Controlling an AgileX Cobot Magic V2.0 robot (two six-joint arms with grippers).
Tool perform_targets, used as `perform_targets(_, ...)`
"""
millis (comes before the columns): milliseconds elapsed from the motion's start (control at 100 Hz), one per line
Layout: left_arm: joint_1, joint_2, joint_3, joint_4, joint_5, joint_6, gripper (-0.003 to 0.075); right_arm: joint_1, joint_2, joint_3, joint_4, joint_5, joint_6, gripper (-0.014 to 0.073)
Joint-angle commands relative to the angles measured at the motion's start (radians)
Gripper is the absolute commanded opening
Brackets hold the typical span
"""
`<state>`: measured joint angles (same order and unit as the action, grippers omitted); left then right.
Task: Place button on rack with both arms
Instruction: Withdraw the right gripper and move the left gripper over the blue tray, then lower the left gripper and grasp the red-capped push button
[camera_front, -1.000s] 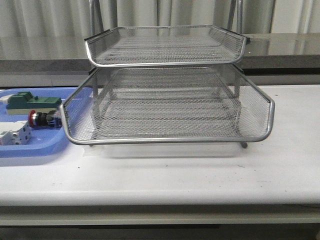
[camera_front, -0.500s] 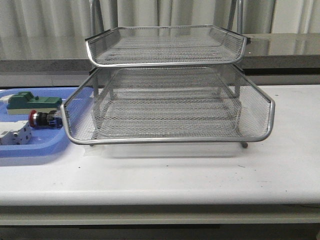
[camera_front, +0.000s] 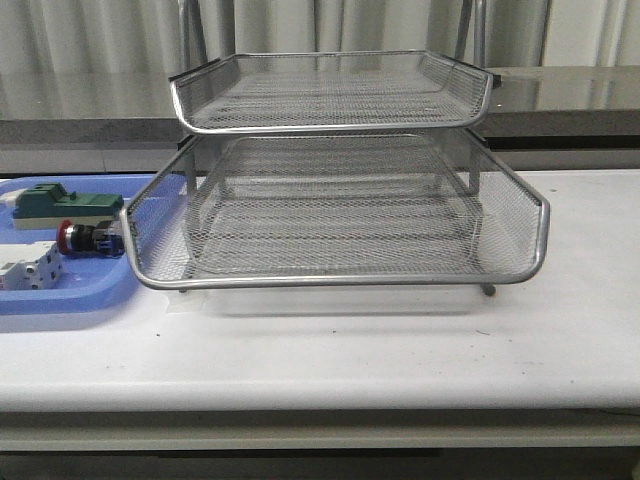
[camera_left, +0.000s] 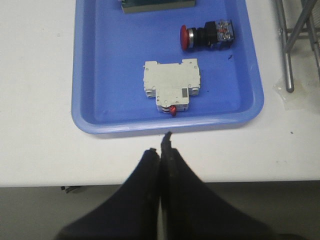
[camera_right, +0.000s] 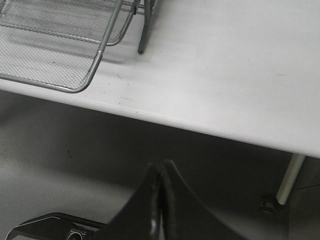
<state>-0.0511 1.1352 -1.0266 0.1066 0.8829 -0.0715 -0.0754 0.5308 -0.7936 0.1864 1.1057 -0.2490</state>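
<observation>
The button (camera_front: 88, 238) lies on its side in the blue tray (camera_front: 70, 300) at the table's left, just left of the rack (camera_front: 340, 215), between a green block (camera_front: 65, 205) and a white switch part (camera_front: 28, 270). The left gripper (camera_left: 161, 150) has its fingers pressed together, empty, over the table edge near the tray's rim. The right gripper (camera_right: 161, 172) is likewise closed and empty, beyond the table's (camera_right: 240, 75) front edge, apart from the rack.

Even, soft overhead light, no glare. Faint shadow under rack (camera_front: 335, 215) on table (camera_front: 400, 350). Front view slightly soft; wrist jaws dark, blurred at frame bottom.
</observation>
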Motion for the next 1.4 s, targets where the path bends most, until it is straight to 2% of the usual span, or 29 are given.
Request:
perform_targets(0,-0.005,0.047,-0.059,0.005,-0.039,0.030,-0.0019,0.003,0.002,-0.030,0.014,-0.050,-0.001,-0.0062)
perform_targets(60,-0.005,0.082,-0.073,0.005,-0.041,0.054,-0.0011,0.003,0.002,-0.030,0.014,-0.050,-0.001,-0.0062)
perform_targets(130,-0.007,0.108,-0.083,0.005,-0.041,0.086,0.0049,0.003,0.002,-0.030,0.014,-0.050,-0.001,-0.0062)
perform_targets(200,-0.007,0.124,-0.088,0.003,-0.037,0.103,0.0167,0.003,0.002,-0.030,0.014,-0.050,-0.001,-0.0062)
perform_targets(320,-0.007,0.131,-0.088,0.006,-0.039,0.103,0.0428,0.003,0.002,-0.030,0.014,-0.050,-0.001,-0.0062)
perform_targets(390,-0.007,0.131,-0.088,0.006,-0.046,0.103,0.0505,0.003,0.002,-0.030,0.014,-0.050,-0.001,-0.0062)
perform_targets(580,-0.007,0.133,-0.088,-0.005,-0.086,0.103,0.0514,0.003,0.002,-0.030,0.014,-0.050,-0.001,-0.0062)
perform_targets(720,-0.007,0.144,-0.098,-0.002,-0.169,0.105,0.0514,0.003,0.002,-0.030,0.014,-0.050,-0.001,-0.0062)
perform_targets(880,-0.007,0.250,-0.226,-0.002,-0.159,0.191,0.0514,0.003,0.002,-0.030,0.014,-0.050,-0.001,-0.0062)
perform_targets(1000,-0.007,0.368,-0.372,-0.024,-0.101,0.331,0.0514,0.003,0.002,-0.030,0.014,-0.050,-0.001,-0.0062)
perform_targets(1190,-0.007,0.575,-0.616,-0.100,0.022,0.633,0.0514,0.003,0.002,-0.030,0.014,-0.050,-0.001,-0.0062)
perform_targets(1390,-0.007,0.790,-0.860,-0.236,0.213,0.893,0.0514,0.003,0.002,-0.030,0.014,-0.050,-0.001,-0.0062)
